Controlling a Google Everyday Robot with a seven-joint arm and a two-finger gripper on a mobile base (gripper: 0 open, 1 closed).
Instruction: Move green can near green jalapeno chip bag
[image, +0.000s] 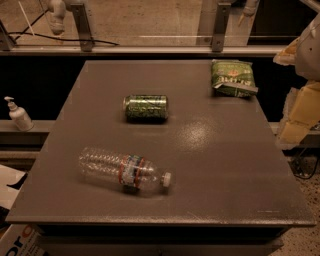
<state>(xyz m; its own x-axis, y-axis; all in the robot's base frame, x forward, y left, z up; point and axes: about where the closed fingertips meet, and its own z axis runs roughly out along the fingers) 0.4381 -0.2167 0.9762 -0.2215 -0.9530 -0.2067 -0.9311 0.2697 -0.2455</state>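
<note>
Only one camera, up high off the near edge of the table (230, 165), looking down and across to the far rail (150, 50), close enough that the top fills the frame, gripper partly in shot at right.

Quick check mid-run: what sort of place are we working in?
Probably an office or lab test area: a grey table against a glass railing, a pump bottle on the ledge, a cardboard box below. The gripper hangs past the table's right edge.
</note>
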